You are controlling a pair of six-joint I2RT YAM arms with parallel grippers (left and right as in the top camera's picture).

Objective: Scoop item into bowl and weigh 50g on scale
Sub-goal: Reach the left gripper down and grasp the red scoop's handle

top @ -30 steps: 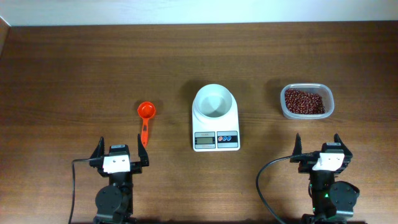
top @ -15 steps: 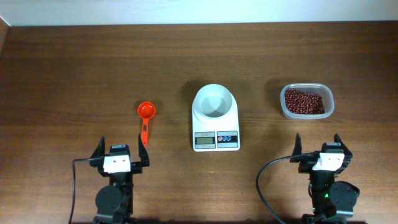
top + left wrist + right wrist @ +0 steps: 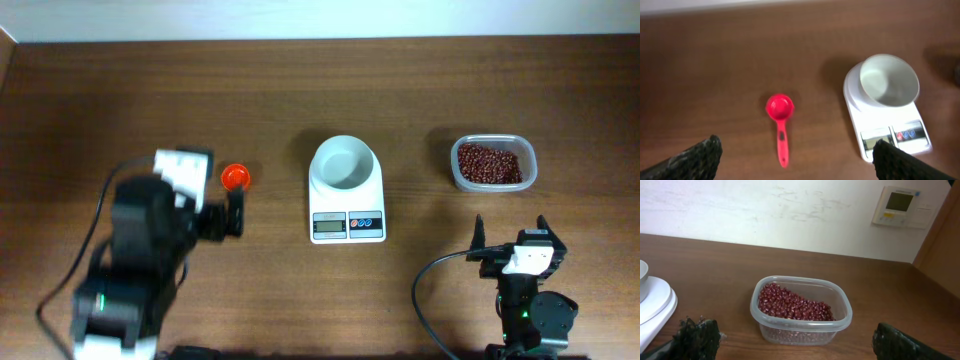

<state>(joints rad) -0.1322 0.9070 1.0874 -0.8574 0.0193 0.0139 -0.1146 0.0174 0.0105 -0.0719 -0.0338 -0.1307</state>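
Note:
The white bowl (image 3: 345, 165) stands on the white scale (image 3: 347, 227) at the table's middle. Dark red-brown beans, the item (image 3: 489, 163), fill a clear tub (image 3: 455, 172) at the right. An orange-red scoop (image 3: 235, 177) lies left of the scale. My left gripper (image 3: 222, 218) hangs open high above the scoop's handle. In the left wrist view the scoop (image 3: 779, 107) lies between the wide-apart fingers, with the bowl (image 3: 888, 80) and scale (image 3: 890, 137) to the right. My right gripper (image 3: 511, 235) rests open near the front edge. It faces the beans (image 3: 792, 304).
The table's far edge meets a white wall. In the right wrist view a wall panel (image 3: 898, 206) hangs high on the wall, and the scale's rim (image 3: 655, 305) shows at the left. A black cable (image 3: 430, 290) loops beside the right arm's base.
My left arm has risen from its rest at the front edge and swung forward over the scoop's handle, hiding most of it from overhead. The right arm has not moved.

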